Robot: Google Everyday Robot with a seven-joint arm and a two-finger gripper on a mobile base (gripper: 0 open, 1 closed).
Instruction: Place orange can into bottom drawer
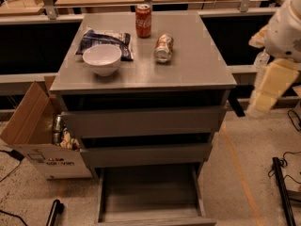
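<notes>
The orange can [163,48] lies on its side on the grey cabinet top [197,65], right of centre, with a silver end facing me. The bottom drawer [150,192] is pulled open at the foot of the cabinet and its flat grey floor is bare. My gripper [258,106] hangs at the end of the white and cream arm, off the cabinet's right side and higher than the cabinet top. It is well apart from the can and holds nothing that I can see.
A red cola can [143,20] stands upright at the back of the top. A white bowl [102,59] sits at the left, in front of a dark snack bag [101,38]. An open cardboard box [37,135] with cans stands on the floor at left. Cables lie on the floor at right.
</notes>
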